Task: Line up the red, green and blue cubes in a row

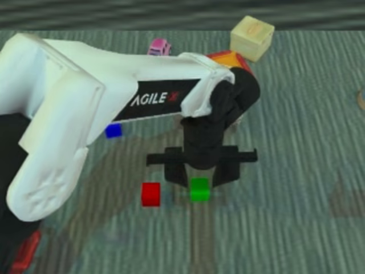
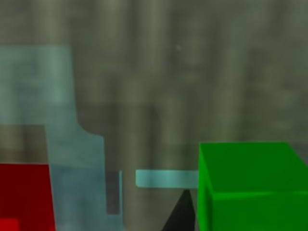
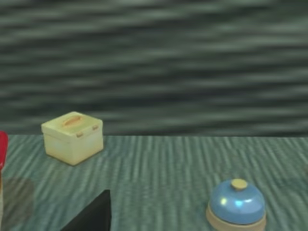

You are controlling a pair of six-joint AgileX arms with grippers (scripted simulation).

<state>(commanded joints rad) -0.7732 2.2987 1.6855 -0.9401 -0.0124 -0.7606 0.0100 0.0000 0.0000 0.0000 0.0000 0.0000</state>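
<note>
Greenish worktop (image 1: 296, 171): left claw (image 1: 198, 181) sits closed in on the green cube (image 1: 199, 189), fingers either side, red cube (image 1: 151, 194) just beside, blue cube (image 1: 113, 131) farther off.

Flat, even rendered light, no glare anywhere. Top view: soft shadow of the left arm (image 1: 85, 108) falls across the table (image 1: 296, 171) at lower left and centre, faint edges. Left wrist view: close range, green cube (image 2: 250, 187) and red cube (image 2: 24, 197) look soft, pale teal patches on the surface. Right wrist view: backdrop streaky, cream box (image 3: 72, 137) and bell (image 3: 236, 204) mildly blurred.
</note>
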